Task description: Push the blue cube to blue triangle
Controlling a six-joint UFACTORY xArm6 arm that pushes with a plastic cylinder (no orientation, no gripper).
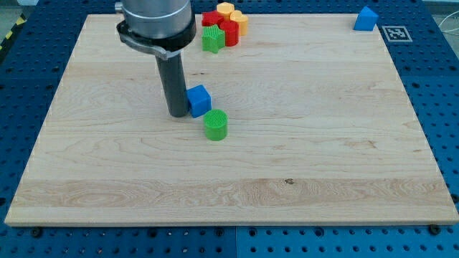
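Note:
The blue cube [199,99] sits on the wooden board [323,143], a little left of the board's middle. My tip [177,113] rests on the board right against the cube's left side. The blue triangle [366,18] stands at the view's top right corner of the board, far from the cube.
A green cylinder [215,125] stands just below and right of the blue cube, close to it. At the view's top centre is a cluster: a green star-like block [211,39], red blocks [228,30] and yellow blocks [235,17]. A marker tag [396,32] lies off the board's top right.

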